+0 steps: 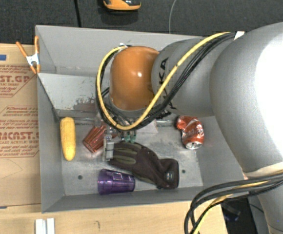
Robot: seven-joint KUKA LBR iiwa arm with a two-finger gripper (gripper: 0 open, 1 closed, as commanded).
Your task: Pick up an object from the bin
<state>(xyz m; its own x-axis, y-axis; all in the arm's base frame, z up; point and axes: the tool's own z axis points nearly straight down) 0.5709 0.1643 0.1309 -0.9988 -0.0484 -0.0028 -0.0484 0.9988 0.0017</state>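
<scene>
Centrally, gripper: low over the floor of the grey bin, under the orange wrist cover, at the left end of a dark brown glove and just beside a reddish-brown packet; whether released or clenched cannot be told. Glove: flat, mid-bin, running right. Purple cup: on its side, near wall, touching the glove. Yellow corn cob: left side. Crushed red can: right side, apart.
</scene>
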